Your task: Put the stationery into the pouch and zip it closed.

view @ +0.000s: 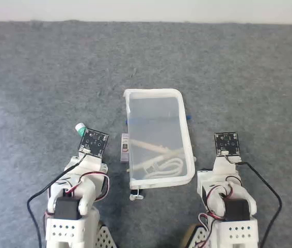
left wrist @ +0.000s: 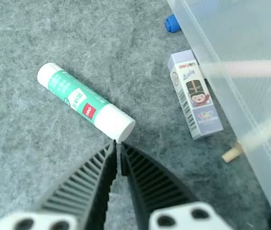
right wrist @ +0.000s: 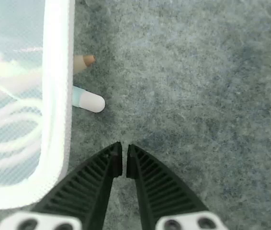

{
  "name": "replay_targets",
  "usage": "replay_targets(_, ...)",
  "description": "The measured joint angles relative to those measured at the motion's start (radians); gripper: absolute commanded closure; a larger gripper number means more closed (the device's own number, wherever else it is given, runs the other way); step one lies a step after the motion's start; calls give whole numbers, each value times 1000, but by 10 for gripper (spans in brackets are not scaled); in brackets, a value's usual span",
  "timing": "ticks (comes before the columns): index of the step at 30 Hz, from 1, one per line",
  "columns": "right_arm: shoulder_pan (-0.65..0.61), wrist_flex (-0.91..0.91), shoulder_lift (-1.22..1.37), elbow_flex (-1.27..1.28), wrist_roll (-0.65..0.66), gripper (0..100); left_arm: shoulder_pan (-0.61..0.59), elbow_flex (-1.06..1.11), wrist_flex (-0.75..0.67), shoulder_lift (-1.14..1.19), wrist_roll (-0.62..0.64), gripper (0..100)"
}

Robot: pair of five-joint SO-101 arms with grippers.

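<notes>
Left end effector (left wrist: 118, 147), right end effector (right wrist: 124, 149) clenched, empty; green-labelled glue stick (left wrist: 84, 102) near pouch (view: 153, 92)

I see pouch (view: 153, 93) mid-surface (view: 32, 77), lengthwise front to back. Eraser box (left wrist: 195, 95) just beside its left side, glue stick (left wrist: 84, 101) farther left, apart. Pencil tip (right wrist: 84, 61) and pen end (right wrist: 90, 101) stick out past pouch's right side, toward its front right corner.

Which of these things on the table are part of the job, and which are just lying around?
Job: pouch, glue stick, small box, pencil tip, white-capped pen, blue pen end.
Just there: grey felt mat.
</notes>
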Motion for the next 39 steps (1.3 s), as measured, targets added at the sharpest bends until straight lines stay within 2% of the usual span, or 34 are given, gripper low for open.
replay_targets(7,8,0,-2,-21,0,971,0,0,0,0,0,988)
replay_targets(14,3,2,-5,-163,0,972,0,0,0,0,0,988)
replay_targets(30,-262,147,-9,-427,0,993,0,0,0,0,0,988)
replay_targets(39,-341,157,327,-577,0,993,0,0,0,0,0,988)
